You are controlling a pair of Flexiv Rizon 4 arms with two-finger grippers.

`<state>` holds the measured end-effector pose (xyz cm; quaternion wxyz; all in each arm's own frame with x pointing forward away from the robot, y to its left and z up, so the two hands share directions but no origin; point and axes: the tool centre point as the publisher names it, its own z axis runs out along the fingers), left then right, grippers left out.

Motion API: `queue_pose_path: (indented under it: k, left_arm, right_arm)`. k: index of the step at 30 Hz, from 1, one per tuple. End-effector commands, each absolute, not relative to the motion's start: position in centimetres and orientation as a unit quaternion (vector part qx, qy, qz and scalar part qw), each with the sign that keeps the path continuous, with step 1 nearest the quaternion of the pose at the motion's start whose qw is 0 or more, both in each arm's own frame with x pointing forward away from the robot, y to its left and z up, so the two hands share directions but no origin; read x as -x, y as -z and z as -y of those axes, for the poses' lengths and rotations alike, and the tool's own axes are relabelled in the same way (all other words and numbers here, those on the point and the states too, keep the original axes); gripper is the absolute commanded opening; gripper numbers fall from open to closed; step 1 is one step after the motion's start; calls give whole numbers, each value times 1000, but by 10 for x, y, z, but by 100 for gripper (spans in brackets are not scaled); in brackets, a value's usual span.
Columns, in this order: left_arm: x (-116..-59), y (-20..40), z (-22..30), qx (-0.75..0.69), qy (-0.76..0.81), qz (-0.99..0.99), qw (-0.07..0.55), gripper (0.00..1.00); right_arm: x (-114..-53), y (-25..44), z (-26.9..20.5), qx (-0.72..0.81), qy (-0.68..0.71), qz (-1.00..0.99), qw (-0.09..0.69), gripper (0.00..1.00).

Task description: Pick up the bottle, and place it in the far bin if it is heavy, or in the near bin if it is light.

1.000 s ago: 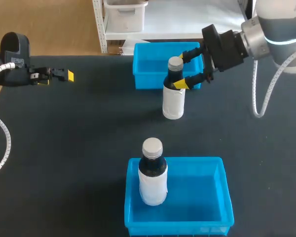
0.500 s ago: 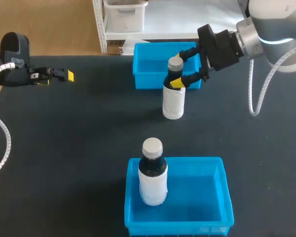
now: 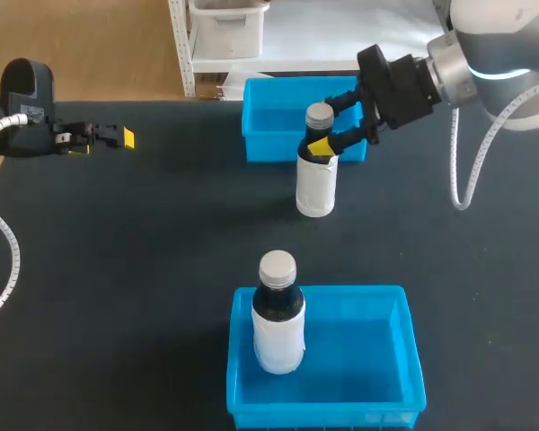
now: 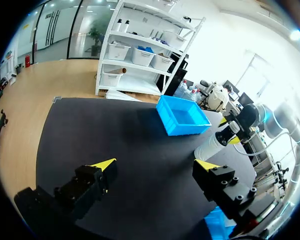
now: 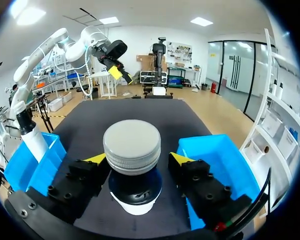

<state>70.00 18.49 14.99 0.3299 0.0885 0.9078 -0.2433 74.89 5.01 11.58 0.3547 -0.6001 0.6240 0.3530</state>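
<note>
Bottle (image 3: 315, 180) with a white wrap, dark shoulder and grey screw cap, standing upright on a black desk (image 3: 144, 269) just above the middle of the head view, right in front of the far bin (image 3: 274, 121), a blue tub at the upper middle. Right arm enters from the upper right corner, and the right tool (image 3: 324, 124) sits at the bottle's neck, one yellow-tipped finger on each side. In the right wrist view the cap and neck fill the space between the two fingers (image 5: 85, 182), with a thin gap at each side (no firm contact visible), so the tool is parted only a little wider than the neck and holds nothing. Near bin (image 3: 368, 355), also blue, lies at the lower middle and holds a second bottle (image 3: 278, 314) of the same kind, upright at its left side. Left tool (image 3: 115, 137) hangs over the desk at the upper left, well apart from both bins; the left wrist view shows its fingers spread wide with nothing between them.
</note>
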Motion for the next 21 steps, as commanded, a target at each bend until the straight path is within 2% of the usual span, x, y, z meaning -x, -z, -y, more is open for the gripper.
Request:
queue_pose_path:
  k: [1,6,12,14,16,17,21]
  left_arm:
    - [-700,-150,-185,-88,243,-908,330,100]
    - [-700,-150,-185,-88,243,-908,330,100]
    - [-700,-150,-185,-88,243,-908,330,100]
    - [-700,-150,-185,-88,243,-908,330,100]
    - [-700,-150,-185,-88,243,-908,330,100]
    - [-700,-150,-185,-88,243,-908,330,100]
    - [-700,-150,-185,-88,243,-908,330,100]
  right_arm:
    - [-750,-115,-51,601,-355,-622,355,69]
    - [-749,-115,-52,601,-356,-621,355,50]
    - [-747,-115,-51,601,-356,-622,354,44]
    - [-747,-115,-50,600,-356,-622,355,35]
    - [-747,-116,-49,599,-355,-623,357,9]
    - [-746,-117,-49,599,-355,-622,358,0]
    - [-744,-122,-48,599,-354,-620,363,0]
